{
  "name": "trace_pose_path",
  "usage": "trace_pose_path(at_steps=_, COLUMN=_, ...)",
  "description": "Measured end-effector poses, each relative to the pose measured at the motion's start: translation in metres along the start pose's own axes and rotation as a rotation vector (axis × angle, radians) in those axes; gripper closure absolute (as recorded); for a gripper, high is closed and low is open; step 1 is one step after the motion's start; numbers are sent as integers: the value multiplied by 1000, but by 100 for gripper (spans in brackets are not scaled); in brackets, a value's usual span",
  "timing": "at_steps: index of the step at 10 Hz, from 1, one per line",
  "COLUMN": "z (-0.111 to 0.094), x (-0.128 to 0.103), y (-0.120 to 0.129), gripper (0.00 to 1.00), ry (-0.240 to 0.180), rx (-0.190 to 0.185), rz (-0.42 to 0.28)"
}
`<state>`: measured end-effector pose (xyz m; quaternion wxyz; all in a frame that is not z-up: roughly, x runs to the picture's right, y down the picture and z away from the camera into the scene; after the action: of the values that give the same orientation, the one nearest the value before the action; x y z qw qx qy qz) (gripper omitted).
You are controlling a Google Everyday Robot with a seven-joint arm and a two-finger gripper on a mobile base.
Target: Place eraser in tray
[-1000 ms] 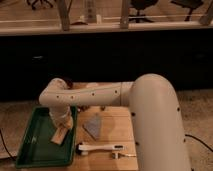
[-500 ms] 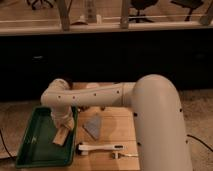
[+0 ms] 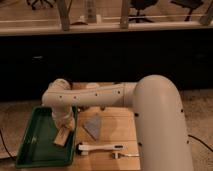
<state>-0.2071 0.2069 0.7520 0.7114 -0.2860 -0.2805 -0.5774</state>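
Best done slowly from here: lower straight down until the eraser (image 3: pixel 61 137) lies flat on the tray floor, then part the fingers and lift clear without dragging it over the rim. Worth keeping the drop inside the right-hand wall, since the block hangs close to that edge.

Gripper (image 3: pixel 65 127) pointing down over the right half of the tray (image 3: pixel 30 145), fingers pressed together on the eraser, pinched at its upper end. Tan, wood-like face showing, block tilted, lower end toward seven o'clock and at or just above the green floor; cannot tell whether touching. Judged nearly finished: only the release left.

Outward from the gripper: at three o'clock, just past the tray rim, the grey-blue triangular cloth (image 3: pixel 93 126) flat on the wooden table (image 3: pixel 122 122), apart from the tray. At five o'clock, the long white-handled tool (image 3: pixel 102 148) lying crosswise near the table's front edge, head close to the tray's corner. Neither in the path of a straight descent.
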Motion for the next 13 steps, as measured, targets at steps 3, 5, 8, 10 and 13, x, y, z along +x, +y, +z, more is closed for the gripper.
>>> trace_pose_path(at_steps=3, z=0, x=-1, y=1, gripper=99, ry=-4, rx=1, rz=-16)
trace_pose_path(at_steps=5, z=0, x=0, y=2, gripper=99, ry=-8, rx=0, rz=-24)
trace_pose_path(at_steps=8, z=0, x=-1, y=4, gripper=99, ry=-11, rx=-1, rz=-35)
trace_pose_path(at_steps=10, z=0, x=-1, y=4, gripper=99, ry=-12, rx=0, rz=-37)
trace_pose_path(at_steps=13, z=-1, x=0, y=5, gripper=99, ry=-16, rx=-2, rz=-45)
